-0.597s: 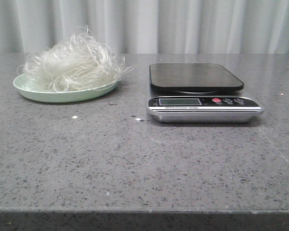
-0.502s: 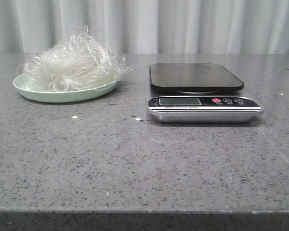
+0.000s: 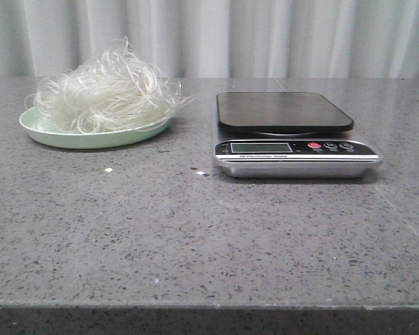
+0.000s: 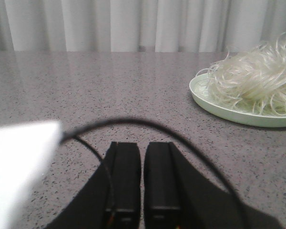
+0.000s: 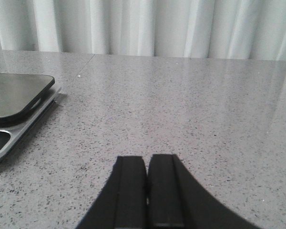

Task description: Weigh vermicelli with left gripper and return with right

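A grey speckled stone worktop (image 3: 195, 237) fills the front view, its polished face catching soft reflections, and pale pleated curtains (image 3: 265, 38) hang along its far edge. A few tiny white crumbs (image 3: 108, 169) lie on the stone near the plate.

The vermicelli (image 3: 105, 91) sits heaped on a shallow pale green plate (image 3: 91, 138) at the far left of the worktop: a fluffy nest of thin, translucent whitish strands, loose curls spilling past the rim. To its right, well apart, stands a kitchen scale (image 3: 293, 150) with a rounded-cornered glossy black weighing platform (image 3: 283, 110) above a brushed silver base. The front panel carries a small greyish display (image 3: 261, 147), a red button (image 3: 314, 146) and two darker buttons; a line of print below the display is too small to read.

Neither arm shows in the front view. In the left wrist view the left claw (image 4: 142, 157), matte black and blocky, has its fingers nearly together with only a narrow slit between them, holding nothing; a thin black cable (image 4: 133, 122) arcs over it. The right claw (image 5: 147, 164) is likewise closed and empty, beside the scale's edge.
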Controlling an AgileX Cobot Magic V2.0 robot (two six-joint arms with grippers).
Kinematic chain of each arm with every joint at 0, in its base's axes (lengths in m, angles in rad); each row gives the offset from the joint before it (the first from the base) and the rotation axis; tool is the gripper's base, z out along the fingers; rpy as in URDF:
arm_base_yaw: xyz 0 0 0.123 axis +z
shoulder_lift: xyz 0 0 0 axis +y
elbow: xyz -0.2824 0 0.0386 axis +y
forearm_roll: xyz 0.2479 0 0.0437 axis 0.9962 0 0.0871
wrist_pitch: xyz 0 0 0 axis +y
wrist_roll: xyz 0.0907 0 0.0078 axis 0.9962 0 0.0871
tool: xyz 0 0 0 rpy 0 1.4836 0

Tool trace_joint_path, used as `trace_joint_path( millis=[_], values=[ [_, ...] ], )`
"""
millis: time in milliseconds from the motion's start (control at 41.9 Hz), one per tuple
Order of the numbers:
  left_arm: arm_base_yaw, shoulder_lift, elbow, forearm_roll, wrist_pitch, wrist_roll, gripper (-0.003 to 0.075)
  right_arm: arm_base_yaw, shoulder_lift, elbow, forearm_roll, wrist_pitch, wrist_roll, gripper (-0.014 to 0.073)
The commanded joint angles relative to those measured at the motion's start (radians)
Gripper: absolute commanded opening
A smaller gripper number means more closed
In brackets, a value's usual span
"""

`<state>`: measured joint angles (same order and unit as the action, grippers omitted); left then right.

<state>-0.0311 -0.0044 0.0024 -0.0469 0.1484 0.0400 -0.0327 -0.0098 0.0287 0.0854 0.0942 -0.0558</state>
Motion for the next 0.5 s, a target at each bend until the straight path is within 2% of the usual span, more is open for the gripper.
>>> trace_joint_path(
  millis=[0, 478],
  values=[
    [-0.006, -0.019, 0.009, -0.003, -0.076, -0.011, 0.0144, -0.007, -0.017, -0.009, -0.006, -0.072, 0.001, 0.0151],
    [-0.006, -0.019, 0.009, -0.003, -0.097, -0.011, 0.0144, -0.007, -0.017, -0.009, -0.006, -0.072, 0.001, 0.0151]
  ],
)
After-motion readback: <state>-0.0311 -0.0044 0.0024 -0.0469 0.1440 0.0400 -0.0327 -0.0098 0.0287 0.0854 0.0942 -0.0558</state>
